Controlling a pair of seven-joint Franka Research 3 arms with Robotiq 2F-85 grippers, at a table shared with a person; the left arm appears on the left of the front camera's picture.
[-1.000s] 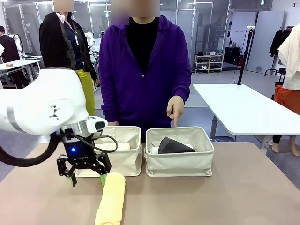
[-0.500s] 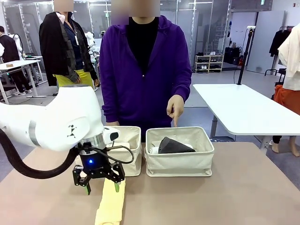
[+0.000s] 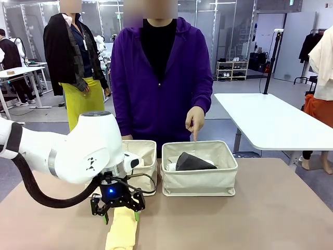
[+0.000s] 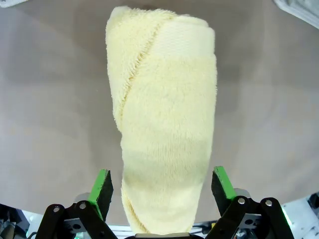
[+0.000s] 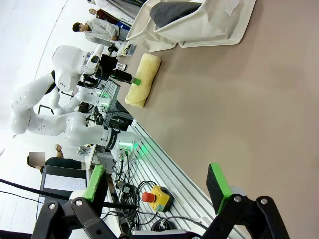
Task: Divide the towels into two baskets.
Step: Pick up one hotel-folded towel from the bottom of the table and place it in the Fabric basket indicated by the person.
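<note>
Yellow terry-cloth towel roll (image 3: 122,232) is lying lengthwise on the brown tabletop (image 3: 250,219) at the near edge, and the left gripper (image 3: 120,213) is hanging right over its far end, green-padded fingers spread wide. From the left wrist view the yellow roll (image 4: 164,124) is running straight up between the two pads, one pad (image 4: 102,186) on each side, neither clearly pressing into the cloth. The right gripper (image 5: 159,186) is hovering over bare table with its fingers wide apart, gripping nothing, and its camera is catching the yellow roll (image 5: 142,79) well off beside the baskets. Just behind the left gripper, the left cream canvas basket (image 3: 141,156) is sitting largely hidden by the white arm; what it holds I cannot tell. Right beside it, the right cream canvas basket (image 3: 200,177) is holding a dark grey towel (image 3: 192,161) with a bit of white cloth (image 3: 171,166) showing at its left end. At the far side a person in a purple hoodie is pointing a finger of one hand (image 3: 194,121) down at the right basket.
</note>
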